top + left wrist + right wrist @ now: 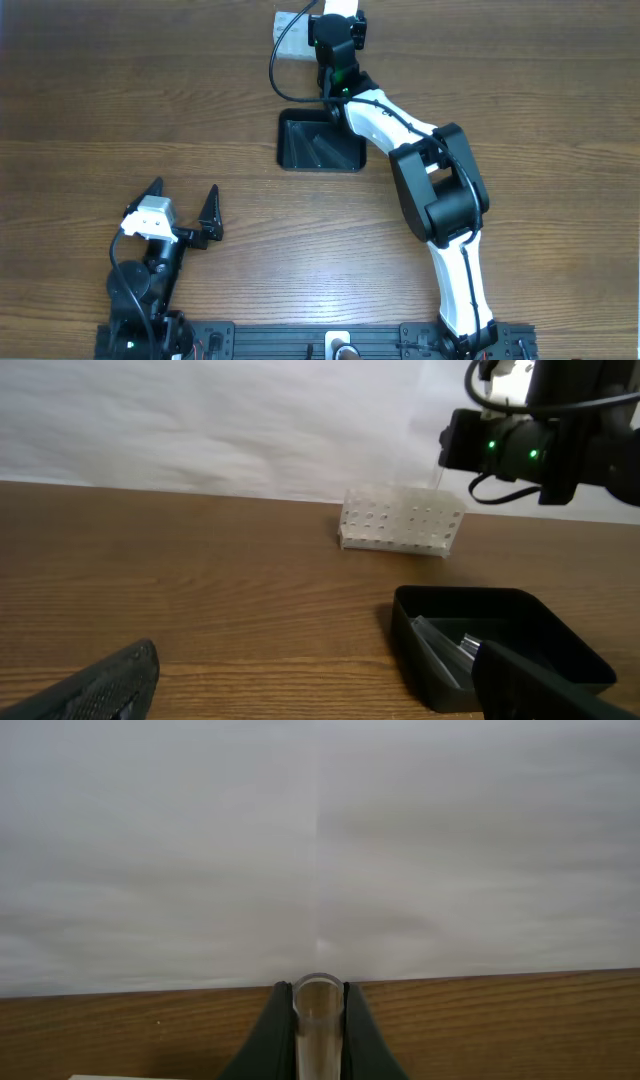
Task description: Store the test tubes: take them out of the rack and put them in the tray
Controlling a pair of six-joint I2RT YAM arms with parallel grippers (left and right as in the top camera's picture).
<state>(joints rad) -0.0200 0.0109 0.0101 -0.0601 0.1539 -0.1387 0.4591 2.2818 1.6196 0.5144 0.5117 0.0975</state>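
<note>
Clear thin-walled test tube (318, 1030), likely light, slick and breakable, sits clamped near its open rim in the right gripper (318, 1002) at bottom centre, over the white perforated rack (402, 520); the left gripper (184, 192) is spread open.

The table (120, 90) is brown with wood grain, and the tray (284, 145) toward its 12 o'clock is black. The rack (403, 520), at the tray's 12 o'clock, is white with rows of dots; the tube (318, 1015) is clear.
</note>
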